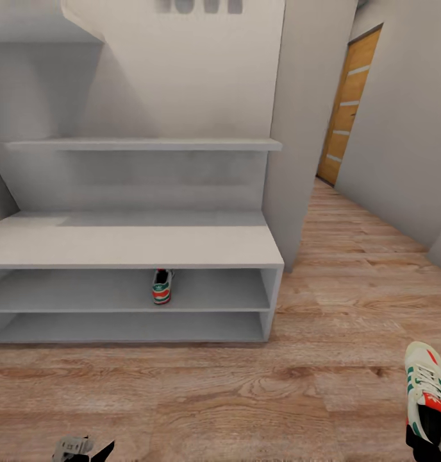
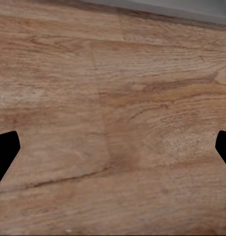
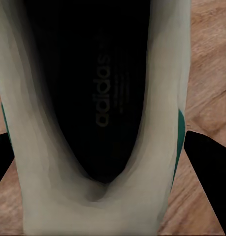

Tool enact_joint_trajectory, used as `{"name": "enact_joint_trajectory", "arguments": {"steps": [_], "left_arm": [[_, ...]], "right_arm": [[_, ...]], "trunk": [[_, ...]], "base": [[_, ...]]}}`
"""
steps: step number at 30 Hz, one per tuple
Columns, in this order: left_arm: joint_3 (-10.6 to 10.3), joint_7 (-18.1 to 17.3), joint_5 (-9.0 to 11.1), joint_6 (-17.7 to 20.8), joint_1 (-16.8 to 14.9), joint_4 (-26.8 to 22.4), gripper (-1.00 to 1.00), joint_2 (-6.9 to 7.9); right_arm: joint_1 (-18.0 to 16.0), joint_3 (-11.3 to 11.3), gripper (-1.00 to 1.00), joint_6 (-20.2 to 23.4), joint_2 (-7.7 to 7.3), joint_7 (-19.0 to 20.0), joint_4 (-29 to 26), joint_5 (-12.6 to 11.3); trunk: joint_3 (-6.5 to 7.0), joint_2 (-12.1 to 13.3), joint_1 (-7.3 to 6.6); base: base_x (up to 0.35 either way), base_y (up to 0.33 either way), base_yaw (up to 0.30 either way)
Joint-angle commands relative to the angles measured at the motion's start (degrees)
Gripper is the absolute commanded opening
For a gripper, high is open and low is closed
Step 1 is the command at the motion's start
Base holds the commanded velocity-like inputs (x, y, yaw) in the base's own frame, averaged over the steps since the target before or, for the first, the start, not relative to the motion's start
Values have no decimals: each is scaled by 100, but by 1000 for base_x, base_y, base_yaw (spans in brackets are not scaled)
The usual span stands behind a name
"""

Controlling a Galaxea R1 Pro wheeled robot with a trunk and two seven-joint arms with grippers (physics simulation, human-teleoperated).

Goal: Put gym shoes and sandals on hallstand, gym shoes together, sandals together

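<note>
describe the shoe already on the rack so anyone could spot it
Find the wide light-grey hallstand against the wall and look under its bench top to the upper of two low shelves. The gym shoe sits there alone near the middle, cream-white with green stripes and red-orange patches.

Home corridor, grey hallstand [image 1: 137,247], plank floor [image 1: 246,398], wooden door [image 1: 349,106]

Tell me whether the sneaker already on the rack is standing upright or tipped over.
Upright. The gym shoe rests sole-down on the upper shelf of the hallstand, heel facing out and opening up.
</note>
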Motion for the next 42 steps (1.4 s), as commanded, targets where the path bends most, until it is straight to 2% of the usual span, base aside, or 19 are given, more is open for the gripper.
{"name": "enact_joint_trajectory", "arguments": {"steps": [1, 31, 35, 42], "left_arm": [[9, -32, 26, -3, -5, 11, 100, -1], [9, -32, 34, -1, 4, 15, 100, 0], [9, -31, 34, 4, 4, 15, 100, -5], [9, -21, 34, 6, 4, 12, 100, -2]], "right_arm": [[-3, -6, -100, -18, 0, 3, 2, -12], [-3, -6, -100, -18, 2, 3, 10, -12], [-3, -6, -100, -18, 71, 9, 11, -12], [-3, -6, -100, -18, 79, 11, 11, -12]], "trunk": [[-4, -2, -4], [-4, -2, -4], [-4, -2, -4], [-4, -2, -4]], "base": [[-242, 233, 0], [-216, 248, 0], [-153, 280, 0], [-153, 280, 0]]}}
